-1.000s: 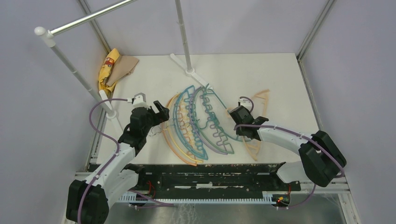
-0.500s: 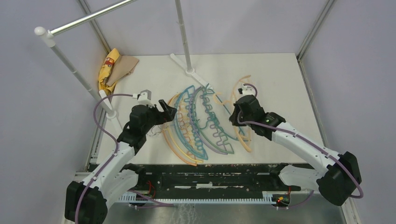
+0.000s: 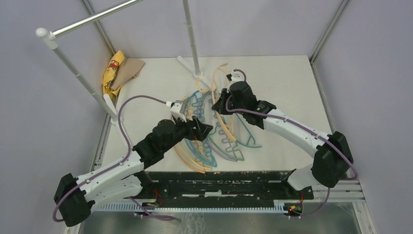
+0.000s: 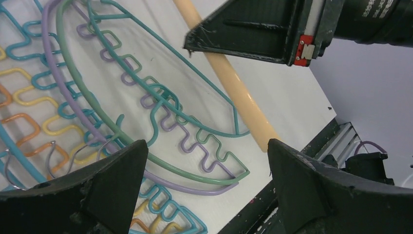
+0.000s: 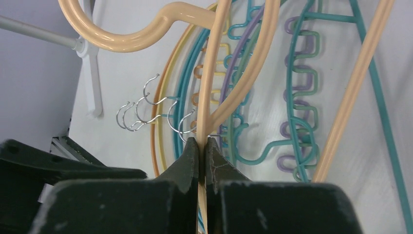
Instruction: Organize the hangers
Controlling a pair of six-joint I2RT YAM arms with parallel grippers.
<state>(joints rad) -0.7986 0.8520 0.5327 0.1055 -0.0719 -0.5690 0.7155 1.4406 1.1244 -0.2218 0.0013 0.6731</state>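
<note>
A pile of thin hangers [image 3: 197,146] in teal, blue, green, purple, orange and yellow lies on the white table's middle, metal hooks [image 5: 146,113] to the left. My right gripper [image 3: 222,103] [image 5: 201,146] is shut on the thin bar of a pale orange hanger [image 3: 216,78] [image 5: 214,58] and holds it above the pile's far part, plastic hook [image 5: 122,41] toward the rack. My left gripper [image 3: 200,130] [image 4: 207,161] is open and empty over the ends of the green hanger [image 4: 160,161] and the purple hanger [image 4: 185,187]. The pale orange bar [image 4: 234,83] crosses above them.
A white rack upright [image 3: 191,39] with its foot [image 3: 197,74] stands just behind the right gripper. A second pole [image 3: 73,68] and a silver crossbar [image 3: 92,18] are at the left. A yellow and tan cloth [image 3: 117,70] lies at the back left. A black rail [image 3: 219,178] runs along the near edge.
My right gripper has swung from the right side to the back centre, carrying the pale orange hanger over the pile. My left arm has reached right, over the pile.
</note>
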